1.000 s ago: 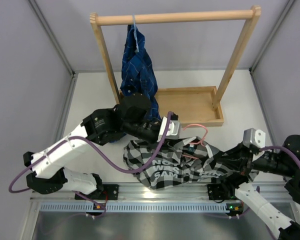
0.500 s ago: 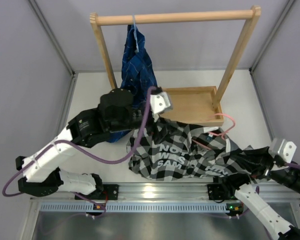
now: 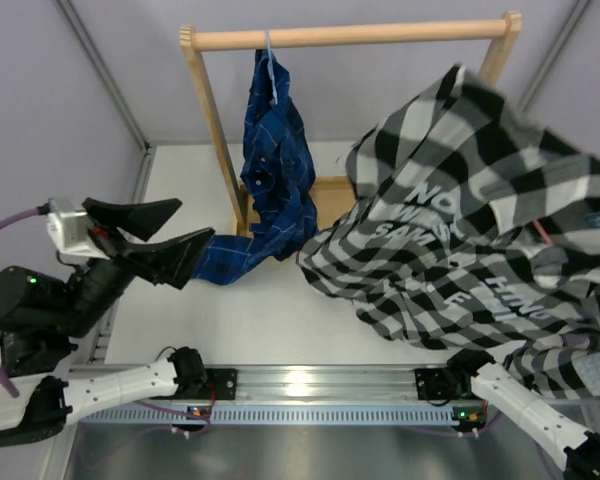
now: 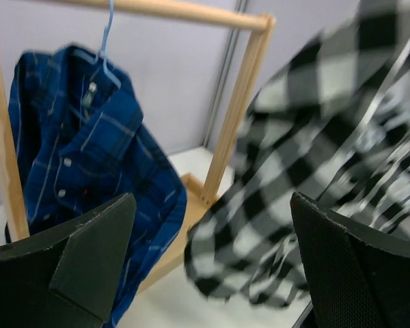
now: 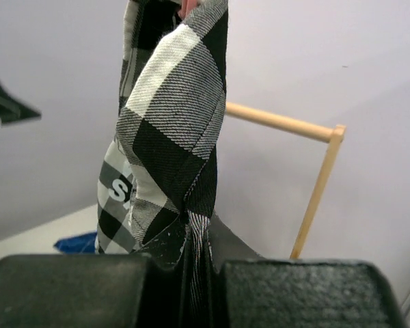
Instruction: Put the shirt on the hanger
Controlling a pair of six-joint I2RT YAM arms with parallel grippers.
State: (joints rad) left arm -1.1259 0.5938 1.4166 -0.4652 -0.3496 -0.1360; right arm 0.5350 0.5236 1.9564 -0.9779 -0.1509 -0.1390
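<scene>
1. Here, the right gripper is closed tight on a fold of the shirt. The shirt hangs lifted at the right side, in front of the wooden rack.
2. The left gripper stands wide open and holds nothing, near the left wall.
3. The white letters on the shirt read only in part: "NO" and "SAM".
4. The dark blue plaid shirt hangs from the rack, and its low end lies just beside the left gripper. The checked shirt's left edge comes near it, with white table below.
</scene>
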